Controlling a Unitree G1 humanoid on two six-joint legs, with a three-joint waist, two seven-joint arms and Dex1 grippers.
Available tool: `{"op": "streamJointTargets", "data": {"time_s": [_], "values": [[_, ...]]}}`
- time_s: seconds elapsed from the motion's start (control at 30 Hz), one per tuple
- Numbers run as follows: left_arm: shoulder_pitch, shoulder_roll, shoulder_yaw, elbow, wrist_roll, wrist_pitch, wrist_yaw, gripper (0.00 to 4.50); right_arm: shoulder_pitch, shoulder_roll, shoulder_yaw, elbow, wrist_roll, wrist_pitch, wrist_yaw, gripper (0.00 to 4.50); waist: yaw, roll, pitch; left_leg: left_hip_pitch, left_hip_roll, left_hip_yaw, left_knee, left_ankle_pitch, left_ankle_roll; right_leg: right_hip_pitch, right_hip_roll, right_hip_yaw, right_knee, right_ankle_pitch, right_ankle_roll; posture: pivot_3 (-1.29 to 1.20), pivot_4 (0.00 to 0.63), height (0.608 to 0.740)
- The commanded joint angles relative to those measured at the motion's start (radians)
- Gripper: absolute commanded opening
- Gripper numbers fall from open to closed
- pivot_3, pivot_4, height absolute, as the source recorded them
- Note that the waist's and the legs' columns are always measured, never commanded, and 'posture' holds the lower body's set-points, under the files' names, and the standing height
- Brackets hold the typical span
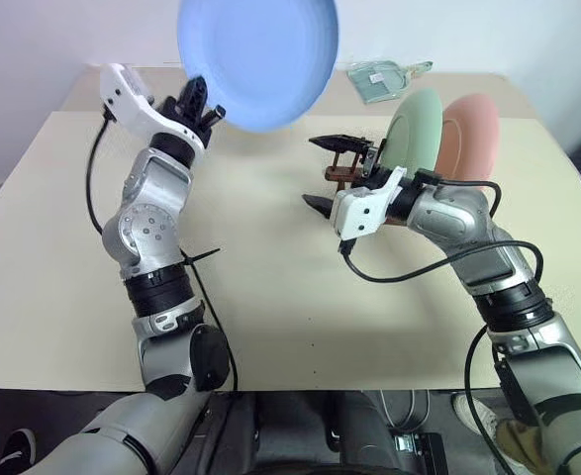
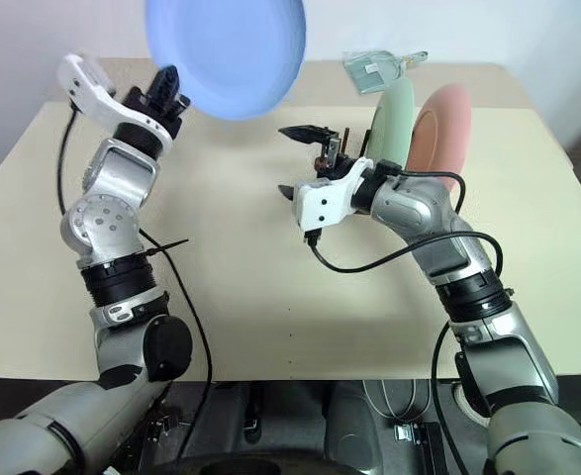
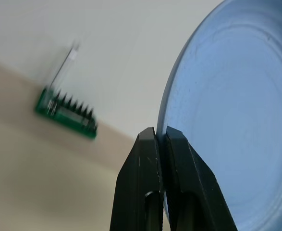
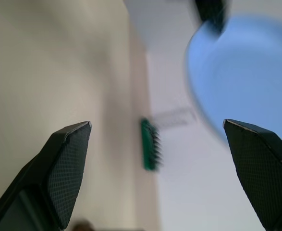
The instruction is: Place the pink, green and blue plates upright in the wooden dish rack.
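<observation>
The blue plate [image 1: 258, 54] hangs tilted high above the far side of the table, and my left gripper [image 1: 199, 104] is shut on its lower rim. In the left wrist view the two fingers [image 3: 148, 159] pinch the plate's edge [image 3: 232, 120]. The green plate [image 1: 416, 129] and the pink plate [image 1: 473, 134] stand upright side by side in the wooden dish rack [image 1: 341, 176], whose dark end pokes out behind my right gripper [image 1: 327, 173]. That gripper is open and holds nothing, just left of the rack and below the blue plate [image 4: 246, 72].
A green dustpan lies near the table's far edge, behind the rack. The beige table [image 1: 270, 297] stretches bare toward me. Black cables trail from both arms.
</observation>
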Motion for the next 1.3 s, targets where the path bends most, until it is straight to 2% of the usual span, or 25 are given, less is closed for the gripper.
{"op": "streamJointTargets", "data": {"time_s": [0.03,0.43,0.53,0.77,1.0,1.13,1.17,1.2,1.3], "values": [[0.013,-0.008,-0.032,-0.051,-0.043,-0.005,0.027,0.03,-0.050,-0.003,-0.010,0.020,-0.057,-0.038,-0.071,4.50,-0.002,0.000,0.000,0.000,0.000,0.000,0.000,0.000,0.000,0.000,0.000,0.000,0.000,0.000,0.000,0.00,0.150,0.724],[0.059,-0.004,-0.162,-0.114,-0.057,-0.026,0.018,0.03,-0.147,0.053,0.031,0.144,-0.146,-0.045,-0.169,4.50,-0.002,0.000,0.000,0.000,0.000,0.000,0.000,0.000,0.000,0.001,0.000,0.000,-0.001,0.000,0.000,0.00,0.150,0.724],[0.061,0.001,-0.179,-0.124,-0.060,-0.023,0.014,0.00,-0.165,0.067,0.038,0.182,-0.135,-0.049,-0.166,3.63,-0.004,0.000,0.000,0.000,0.000,0.000,0.000,0.000,0.000,0.001,0.000,0.000,-0.001,0.000,0.000,0.00,0.150,0.724],[0.065,0.001,-0.199,-0.122,-0.076,-0.026,0.010,0.00,-0.181,0.074,0.036,0.206,-0.145,-0.051,-0.189,0.03,-0.004,0.000,0.000,0.000,0.000,-0.001,0.000,0.000,0.000,0.001,0.000,0.000,-0.001,0.000,0.000,0.00,0.150,0.724],[0.069,-0.010,-0.180,-0.099,-0.118,0.002,0.028,0.00,-0.183,0.064,0.023,0.194,-0.144,-0.043,-0.203,0.03,-0.003,0.000,0.000,0.000,0.000,-0.001,0.000,0.000,0.000,0.001,0.000,0.000,-0.001,0.000,0.000,0.00,0.150,0.724],[0.062,-0.008,-0.173,-0.058,-0.146,-0.020,-0.015,0.00,-0.183,0.061,0.017,0.185,-0.142,-0.041,-0.207,0.03,-0.003,0.000,0.000,0.000,0.000,-0.001,0.000,0.000,0.000,0.001,0.000,0.000,-0.001,0.000,0.000,0.00,0.150,0.724],[0.060,-0.006,-0.172,-0.051,-0.153,-0.036,-0.037,0.65,-0.185,0.058,0.016,0.185,-0.144,-0.041,-0.209,0.00,-0.002,0.000,0.000,0.000,0.000,-0.001,0.000,0.000,0.000,0.001,0.000,0.000,-0.001,0.000,0.000,0.00,0.150,0.724],[0.059,-0.005,-0.172,-0.047,-0.158,-0.051,-0.052,0.95,-0.186,0.056,0.015,0.184,-0.145,-0.040,-0.211,0.00,-0.001,0.000,0.000,0.000,0.000,-0.001,0.000,0.000,0.000,0.001,0.000,0.000,-0.001,0.000,0.000,0.00,0.150,0.724],[0.059,0.051,-0.148,-0.022,-0.159,-0.060,-0.084,2.50,-0.201,0.045,0.002,0.175,-0.143,-0.035,-0.220,0.00,-0.003,0.000,0.000,0.000,0.000,-0.001,0.000,0.000,0.000,0.001,0.000,0.000,-0.001,0.000,0.000,0.00,0.150,0.724]]}}
